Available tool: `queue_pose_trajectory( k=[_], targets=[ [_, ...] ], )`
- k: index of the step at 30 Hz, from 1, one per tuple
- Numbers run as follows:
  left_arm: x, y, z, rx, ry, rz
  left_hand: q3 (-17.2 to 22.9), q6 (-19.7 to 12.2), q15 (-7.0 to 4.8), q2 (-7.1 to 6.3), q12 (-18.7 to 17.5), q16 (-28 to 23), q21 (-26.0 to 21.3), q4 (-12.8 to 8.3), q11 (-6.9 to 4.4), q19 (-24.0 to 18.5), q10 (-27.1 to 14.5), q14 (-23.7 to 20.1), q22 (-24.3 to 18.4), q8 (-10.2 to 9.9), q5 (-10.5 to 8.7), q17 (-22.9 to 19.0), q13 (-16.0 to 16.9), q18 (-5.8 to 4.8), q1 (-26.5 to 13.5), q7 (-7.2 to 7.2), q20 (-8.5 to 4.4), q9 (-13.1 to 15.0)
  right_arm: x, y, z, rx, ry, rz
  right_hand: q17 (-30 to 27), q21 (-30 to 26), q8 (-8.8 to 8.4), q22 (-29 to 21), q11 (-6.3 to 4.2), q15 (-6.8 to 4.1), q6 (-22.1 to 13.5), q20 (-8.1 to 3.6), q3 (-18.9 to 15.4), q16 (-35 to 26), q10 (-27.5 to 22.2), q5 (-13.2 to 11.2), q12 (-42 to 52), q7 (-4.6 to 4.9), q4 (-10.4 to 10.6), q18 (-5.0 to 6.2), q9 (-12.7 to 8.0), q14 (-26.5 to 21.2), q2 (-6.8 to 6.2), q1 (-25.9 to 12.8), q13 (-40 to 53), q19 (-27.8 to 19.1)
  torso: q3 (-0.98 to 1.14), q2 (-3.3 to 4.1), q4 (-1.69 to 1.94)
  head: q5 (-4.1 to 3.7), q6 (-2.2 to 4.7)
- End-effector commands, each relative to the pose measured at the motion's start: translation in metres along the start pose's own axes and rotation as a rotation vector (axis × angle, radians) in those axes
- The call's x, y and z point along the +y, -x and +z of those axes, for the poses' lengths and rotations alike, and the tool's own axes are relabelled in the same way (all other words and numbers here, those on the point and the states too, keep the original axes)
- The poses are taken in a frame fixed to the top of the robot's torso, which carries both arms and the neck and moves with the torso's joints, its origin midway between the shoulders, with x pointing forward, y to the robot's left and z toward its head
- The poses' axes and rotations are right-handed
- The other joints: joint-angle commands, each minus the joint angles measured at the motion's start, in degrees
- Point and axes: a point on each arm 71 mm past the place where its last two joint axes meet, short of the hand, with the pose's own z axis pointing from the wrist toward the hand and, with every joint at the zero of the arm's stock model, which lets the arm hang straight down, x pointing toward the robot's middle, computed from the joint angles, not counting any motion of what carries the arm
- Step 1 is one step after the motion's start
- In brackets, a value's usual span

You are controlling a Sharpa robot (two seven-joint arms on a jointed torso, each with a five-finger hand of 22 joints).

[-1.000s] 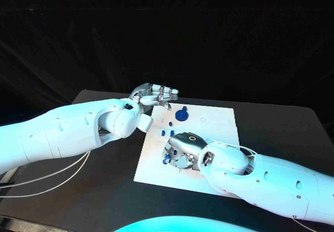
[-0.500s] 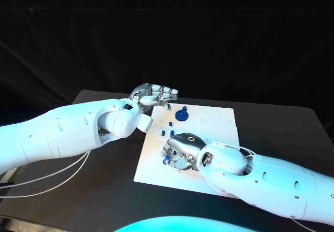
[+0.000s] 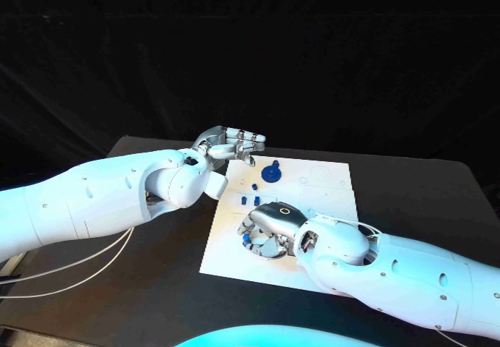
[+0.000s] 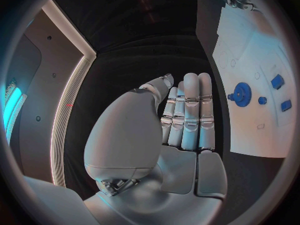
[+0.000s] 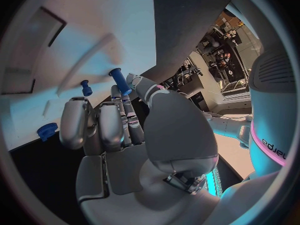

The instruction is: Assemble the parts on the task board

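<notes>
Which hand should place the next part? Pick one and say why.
Right. The right hand is over the near part of the task board with a blue peg at its fingertips. The left hand hovers empty-looking past the board's far corner.

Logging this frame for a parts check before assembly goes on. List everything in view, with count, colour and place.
Task board: one, white, middle of the table.
Table: one, black, under the board.
Gear: one, blue, far part of the board, beside the left hand.
Small blue parts: a few, on the board between gear and right hand; exact count unclear.
Blue peg: one, at the right hand's fingertips; grip unclear.
Cables: white, on the table under the left arm.
Left hand: silver, empty, fingers straight together, at the board's far left corner.
Right hand: silver, over the board's near left part.
</notes>
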Motion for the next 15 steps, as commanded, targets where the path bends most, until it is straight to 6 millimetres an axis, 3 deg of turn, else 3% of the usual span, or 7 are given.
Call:
queue_pose_trajectory(
  k=[1,10,15],
  targets=[
    [-0.001,-0.002,0.000,0.017,-0.005,-0.008,-0.4,-0.4,-0.04,0.31,0.1,-0.3,-0.4,-0.1,0.09,0.3,-0.5,-0.5,0.0,-0.2,0.17,0.0,0.1,0.73,0.2,0.06,0.26,0.0,0.002,0.002,-0.002,-0.032,0.020,-0.002,-0.3,-0.6,-0.07,6.0,0.08,0.42,-0.3,0.10,-0.6,-0.3,-0.6,0.5,0.0,0.15,0.0,0.53,-0.1,0.7,0.00,-0.2,-0.1,-0.6,0.05,0.04,0.03,-0.09,0.04],
    [-0.001,0.001,-0.001,0.011,-0.005,-0.007,-0.4,-0.4,-0.04,0.31,0.1,-0.3,-0.4,-0.1,0.09,0.3,-0.5,-0.5,0.0,-0.2,0.17,0.0,0.1,0.73,0.2,0.06,0.26,0.0,-0.002,0.021,-0.025,-0.157,0.033,0.023,-3.9,-5.3,-0.08,3.9,0.29,0.62,-1.7,0.31,-3.3,-2.9,-3.3,1.7,1.0,0.26,0.2,1.41,-0.5,-0.5,-0.15,0.0,-0.3,-2.6,-0.01,-0.04,-0.07,-0.54,0.28],
    [-0.001,0.003,-0.001,0.008,-0.006,-0.006,-0.4,-0.5,-0.03,0.32,0.2,-0.3,-0.4,-0.1,0.10,0.3,-0.5,-0.5,-0.1,-0.2,0.17,-0.1,0.1,0.73,0.2,0.07,0.26,-0.1,-0.021,0.048,-0.052,-0.206,-0.033,0.113,-3.6,-3.9,0.88,4.4,-0.19,0.27,0.2,0.13,-4.3,-2.6,0.4,2.2,3.8,0.27,1.3,1.10,-0.1,-0.1,0.79,-0.7,0.4,-1.6,-0.07,-0.13,-0.05,-2.43,0.88]
  ],
)
